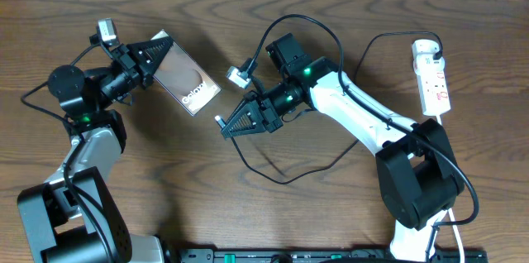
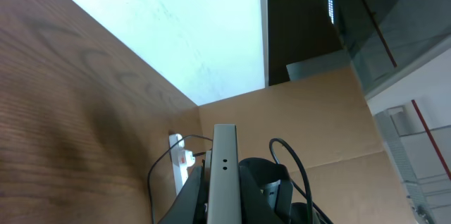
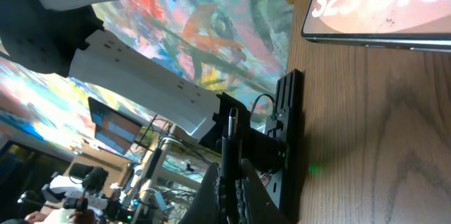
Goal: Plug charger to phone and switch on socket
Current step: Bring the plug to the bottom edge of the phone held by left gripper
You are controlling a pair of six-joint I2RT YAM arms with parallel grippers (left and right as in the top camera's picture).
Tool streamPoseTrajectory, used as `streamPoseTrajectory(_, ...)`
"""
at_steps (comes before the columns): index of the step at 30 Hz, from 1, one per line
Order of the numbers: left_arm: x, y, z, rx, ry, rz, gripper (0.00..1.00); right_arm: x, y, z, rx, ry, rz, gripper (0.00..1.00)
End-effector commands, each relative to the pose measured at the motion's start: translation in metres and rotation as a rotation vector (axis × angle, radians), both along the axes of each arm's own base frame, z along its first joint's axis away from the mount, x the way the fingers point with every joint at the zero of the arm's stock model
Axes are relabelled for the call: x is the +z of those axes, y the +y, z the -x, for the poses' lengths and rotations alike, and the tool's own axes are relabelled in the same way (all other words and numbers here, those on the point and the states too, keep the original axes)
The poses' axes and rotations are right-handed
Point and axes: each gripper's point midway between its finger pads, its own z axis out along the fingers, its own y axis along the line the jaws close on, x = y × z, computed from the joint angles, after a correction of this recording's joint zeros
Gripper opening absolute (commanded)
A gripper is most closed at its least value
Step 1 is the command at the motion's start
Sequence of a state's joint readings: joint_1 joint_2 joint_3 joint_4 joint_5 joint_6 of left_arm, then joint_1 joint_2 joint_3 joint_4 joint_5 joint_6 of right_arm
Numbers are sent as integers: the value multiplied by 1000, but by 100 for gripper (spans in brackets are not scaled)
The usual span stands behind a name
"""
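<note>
Wooden table. White power-strip socket upper right, well apart from both grippers. Phone upper left of centre, with the left gripper clamped on its upper-left end. Rigid, glossy, likely slippery, so hold it there and leave the lower-right end free. Right gripper at centre, closed on the charger near the plug tip. Cable thin and floppy, best pinched just behind the tip. Not yet inserted.

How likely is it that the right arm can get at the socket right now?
Probably yes, though not at once. The socket lies uncovered on that arm's side of the table, nothing blocking it. But the right gripper is shut on the charger and points away, toward the phone.
</note>
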State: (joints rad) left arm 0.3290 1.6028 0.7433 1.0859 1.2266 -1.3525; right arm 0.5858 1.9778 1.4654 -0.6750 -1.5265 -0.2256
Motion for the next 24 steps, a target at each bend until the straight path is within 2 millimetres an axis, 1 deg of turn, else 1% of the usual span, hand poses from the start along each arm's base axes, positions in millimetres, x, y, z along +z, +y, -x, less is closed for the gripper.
streamPoseTrajectory(1, 15, 1, 0, 6, -63, -28, 7, 4, 2, 2, 18, 36, -16, 1)
streamPoseTrajectory(7, 14, -4, 5, -37, -56, -30, 7, -6, 3, -1, 18, 53, -4, 1)
streamPoseTrajectory(11, 14, -6, 7, -55, -23, -4, 7, -5, 4, -2, 18, 39, -13, 1)
streamPoseTrajectory(16, 22, -9, 12, -83, -40, 5, 7, -5, 4, -2, 18, 26, -22, 1)
streamPoseTrajectory(21, 35, -11, 17, -91, -87, 10, 7, -5, 5, -3, 18, 21, -25, 1)
streamPoseTrajectory(24, 36, -12, 18, -98, -81, 17, 7, -4, 5, -4, 18, 12, -31, 1)
